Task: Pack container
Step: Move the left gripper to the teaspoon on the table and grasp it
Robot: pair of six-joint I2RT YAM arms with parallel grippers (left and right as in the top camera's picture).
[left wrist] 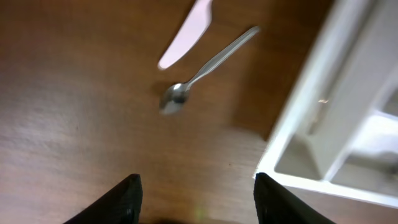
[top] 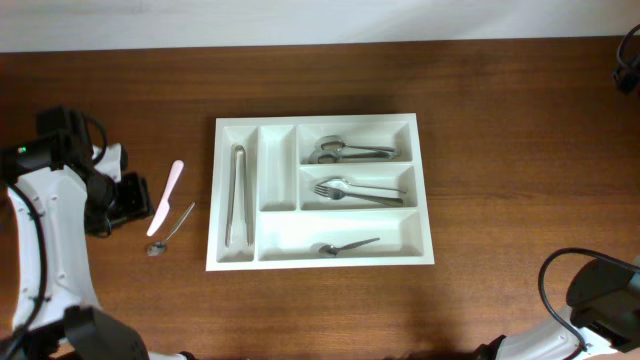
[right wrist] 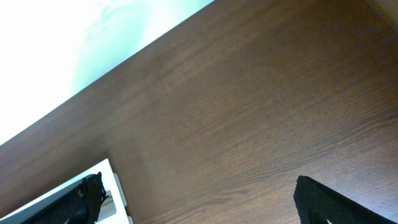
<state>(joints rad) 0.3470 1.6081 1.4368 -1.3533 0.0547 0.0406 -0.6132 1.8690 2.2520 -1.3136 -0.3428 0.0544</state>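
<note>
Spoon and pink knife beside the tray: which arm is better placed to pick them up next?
Left. The left gripper sits open right beside the spoon and knife, both in its wrist view. The right gripper is beyond the tray, far from both.

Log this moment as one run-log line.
task: pack container | left gripper: open, empty, near loose spoon | right gripper: open, empty | outside tray: loose spoon, pink knife
</note>
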